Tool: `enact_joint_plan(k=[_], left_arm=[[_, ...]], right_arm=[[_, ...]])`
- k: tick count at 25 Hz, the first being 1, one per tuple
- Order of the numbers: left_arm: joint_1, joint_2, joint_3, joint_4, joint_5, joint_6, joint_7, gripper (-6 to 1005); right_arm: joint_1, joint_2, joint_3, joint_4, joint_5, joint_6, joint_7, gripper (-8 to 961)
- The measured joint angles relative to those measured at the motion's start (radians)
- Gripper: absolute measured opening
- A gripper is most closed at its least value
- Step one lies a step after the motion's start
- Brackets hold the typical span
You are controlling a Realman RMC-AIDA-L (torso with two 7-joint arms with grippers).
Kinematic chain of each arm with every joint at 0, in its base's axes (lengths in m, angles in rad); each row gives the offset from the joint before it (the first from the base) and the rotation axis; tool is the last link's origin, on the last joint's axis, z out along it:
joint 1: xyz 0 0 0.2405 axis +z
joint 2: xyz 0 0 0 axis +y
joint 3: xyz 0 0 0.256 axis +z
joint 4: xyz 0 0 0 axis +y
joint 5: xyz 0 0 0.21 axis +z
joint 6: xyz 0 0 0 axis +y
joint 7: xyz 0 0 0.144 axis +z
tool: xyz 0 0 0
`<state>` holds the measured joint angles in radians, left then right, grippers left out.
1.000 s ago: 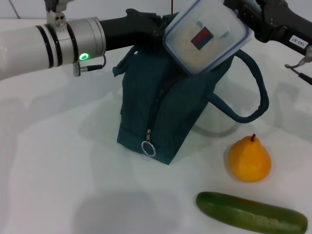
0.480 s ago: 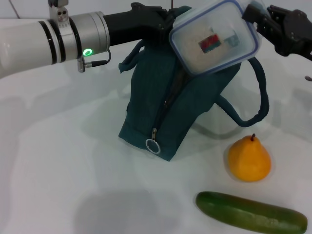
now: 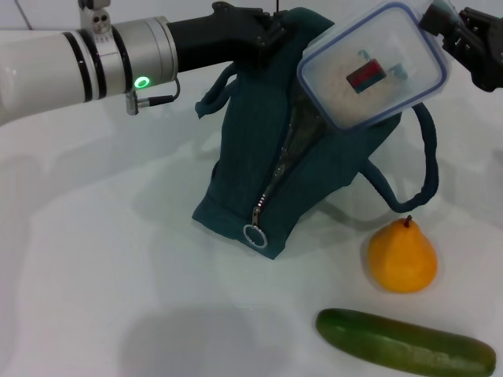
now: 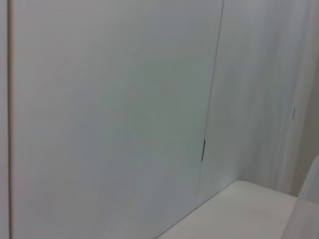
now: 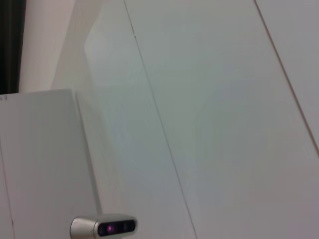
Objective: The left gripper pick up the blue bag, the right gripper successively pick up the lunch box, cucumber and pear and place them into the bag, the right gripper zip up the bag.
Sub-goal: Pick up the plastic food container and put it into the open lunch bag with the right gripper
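In the head view the blue bag [image 3: 267, 181] stands on the white table, its top pulled up by my left gripper [image 3: 267, 31], which is shut on the fabric at its upper edge. The zipper runs down the front to a metal ring pull [image 3: 253, 235]. My right gripper [image 3: 448, 23] comes in from the upper right, shut on one end of the clear lunch box [image 3: 373, 75], held tilted over the bag's top right. The pear [image 3: 402, 257] sits to the right of the bag, with the cucumber [image 3: 405, 342] lying in front of it. Neither wrist view shows the bag, pear or cucumber, but the left one shows an edge of the lunch box.
A loop handle [image 3: 420, 169] of the bag hangs out toward the pear. Bare white table [image 3: 102, 275] spreads to the left and front of the bag. Both wrist views show pale wall panels, the left one also part of the white table top, and the right wrist view a small silver camera device [image 5: 103, 227].
The right gripper has carried the lunch box rightward. The bag's top has been pulled farther right, leaning the bag and shifting the ring pull. Pear and cucumber have not moved.
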<state>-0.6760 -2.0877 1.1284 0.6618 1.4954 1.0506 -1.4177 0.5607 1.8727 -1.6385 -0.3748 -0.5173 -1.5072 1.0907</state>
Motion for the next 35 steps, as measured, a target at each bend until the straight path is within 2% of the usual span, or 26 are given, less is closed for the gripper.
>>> enact_joint_plan(k=[14, 18, 25, 30, 35], left_arm=[[-0.005, 0.001, -0.001, -0.002, 0.011, -0.005, 0.0, 78], [-0.005, 0.002, -0.001, 0.0, 0.012, -0.005, 0.0, 78], [-0.008, 0.002, 0.001, 0.002, 0.013, -0.006, 0.002, 78], [-0.008, 0.002, -0.001, -0.001, 0.012, -0.006, 0.002, 78], [-0.004, 0.002, -0.001, -0.001, 0.013, -0.006, 0.002, 78]], right_arm=[[0.031, -0.002, 0.007, -0.001, -0.134, 0.011, 0.035, 167], [0.051, 0.011, 0.007, 0.0, -0.181, 0.04, 0.044, 184], [0.098, 0.048, 0.008, -0.001, -0.277, 0.128, 0.072, 215], [0.108, 0.047, 0.015, -0.031, -0.298, 0.115, 0.102, 237], [0.063, 0.046, 0.075, -0.085, -0.303, 0.101, 0.106, 260]])
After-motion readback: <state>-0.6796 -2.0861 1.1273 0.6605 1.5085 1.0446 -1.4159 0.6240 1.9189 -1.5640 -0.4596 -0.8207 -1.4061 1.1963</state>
